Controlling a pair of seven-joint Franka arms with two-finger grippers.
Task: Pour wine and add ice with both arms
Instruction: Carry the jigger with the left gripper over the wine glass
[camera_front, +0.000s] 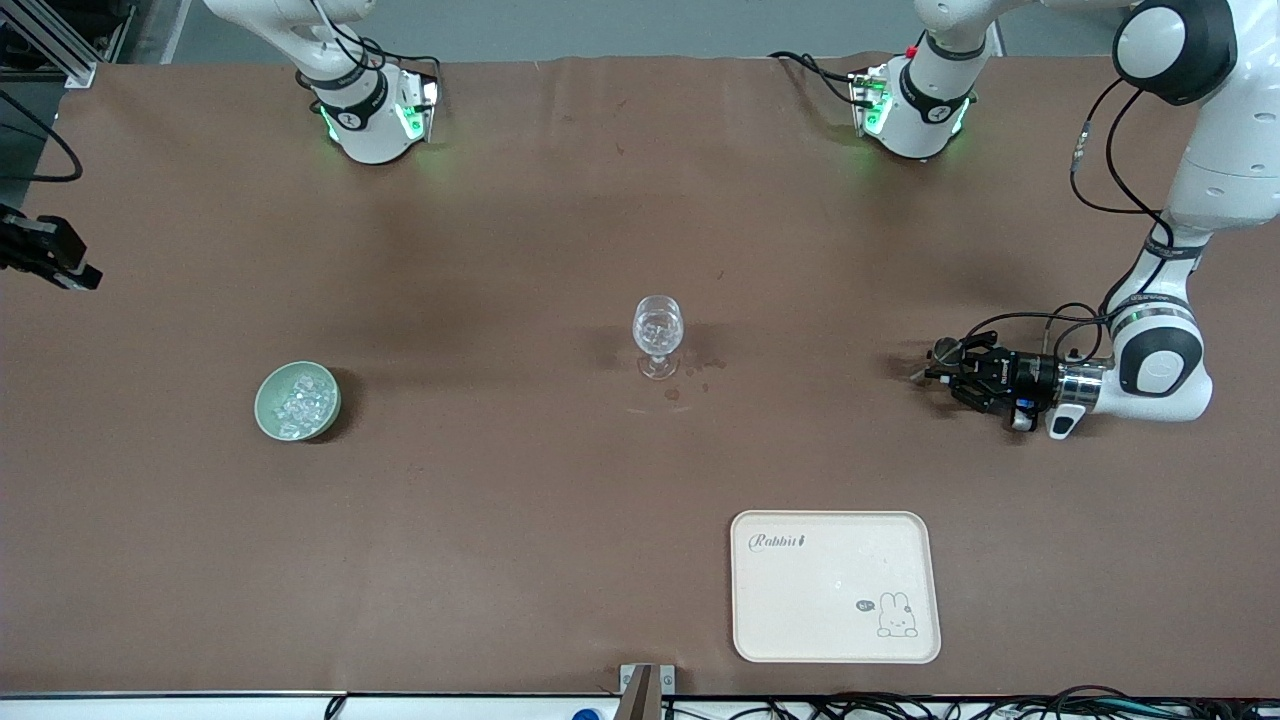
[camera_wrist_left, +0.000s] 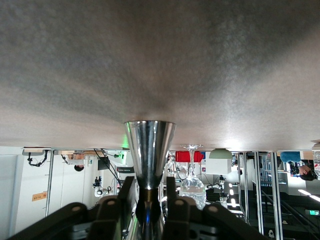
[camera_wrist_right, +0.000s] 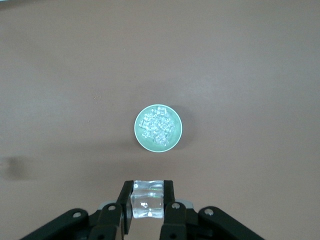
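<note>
A clear wine glass (camera_front: 658, 335) stands at the table's middle with glinting clear pieces inside; it also shows in the left wrist view (camera_wrist_left: 191, 189). A pale green bowl (camera_front: 297, 400) of ice cubes (camera_front: 300, 398) sits toward the right arm's end. My left gripper (camera_front: 935, 373) lies level, low over the table at the left arm's end, closing on a shiny metal cone-shaped jigger (camera_wrist_left: 150, 145). My right gripper (camera_wrist_right: 148, 187) is high over the table, shut on one clear ice cube (camera_wrist_right: 147, 204), with the bowl (camera_wrist_right: 158, 128) below it.
A cream tray (camera_front: 836, 586) with a rabbit drawing lies near the front edge, nearer to the camera than the glass. Small wet spots (camera_front: 700, 370) mark the brown cloth beside the glass. My black right gripper juts in at the right arm's end.
</note>
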